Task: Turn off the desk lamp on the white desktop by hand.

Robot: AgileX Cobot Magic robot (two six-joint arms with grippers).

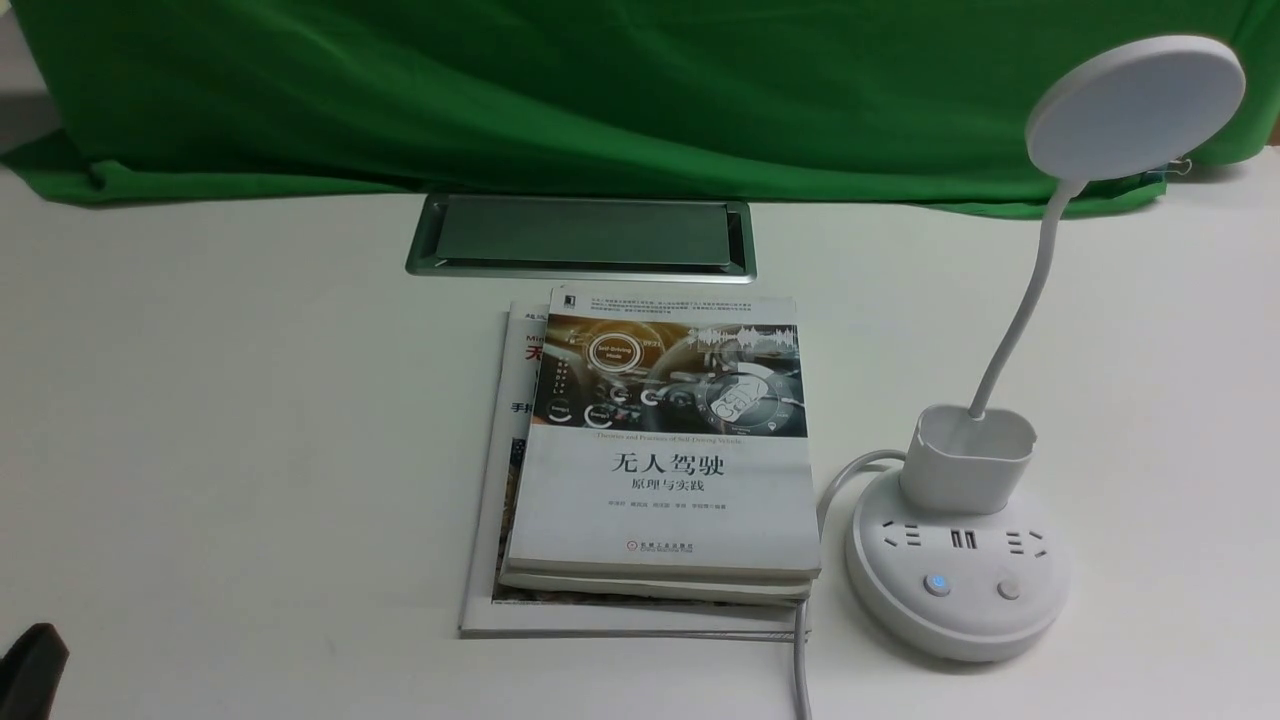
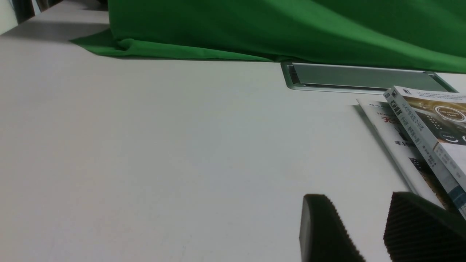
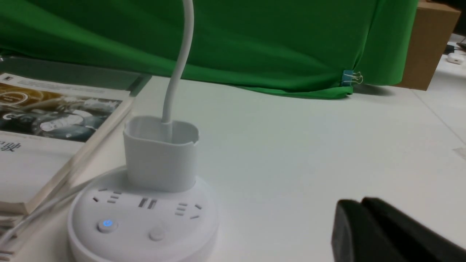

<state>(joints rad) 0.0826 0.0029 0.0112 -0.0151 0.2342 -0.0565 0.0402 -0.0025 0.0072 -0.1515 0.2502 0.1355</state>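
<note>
My left fingers (image 2: 327, 229) stand apart; my right ones (image 3: 367, 233) look closed on nothing — I touch nothing yet. Right of the books (image 1: 665, 500) sits one lamp (image 1: 965, 570): two buttons, one lit blue (image 1: 937, 585). Its one round head (image 1: 1140, 110) looks dark; whether any pressing remains, I can't tell.

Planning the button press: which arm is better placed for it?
Right, I'd say. The lamp and its buttons stand on the robot's right, in the right wrist view; the books lie between them and the left gripper.
</note>
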